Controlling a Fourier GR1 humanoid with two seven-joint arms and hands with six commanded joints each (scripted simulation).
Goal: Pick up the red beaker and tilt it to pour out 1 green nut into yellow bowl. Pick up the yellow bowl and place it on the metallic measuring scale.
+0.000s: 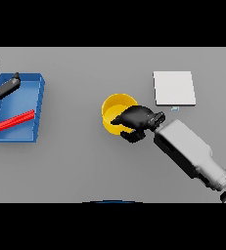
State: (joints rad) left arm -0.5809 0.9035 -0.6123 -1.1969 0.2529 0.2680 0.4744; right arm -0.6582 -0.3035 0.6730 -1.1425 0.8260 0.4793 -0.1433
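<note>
At the far left, the left hand [1, 87] hangs over the far corner of a blue tray [32, 84], its fingers straight and spread, holding nothing. In the tray lies the red beaker [15, 120], on its side and slanted. Right of centre on the grey table [75, 161] sits the yellow bowl [115, 105], with the right hand [138, 118] curled over its near right rim, fingers pinching it. Just beyond, to the right, the metallic measuring scale [174, 88] lies apart from the bowl.

Even, bright light; faint soft shadows, no glare.
</note>
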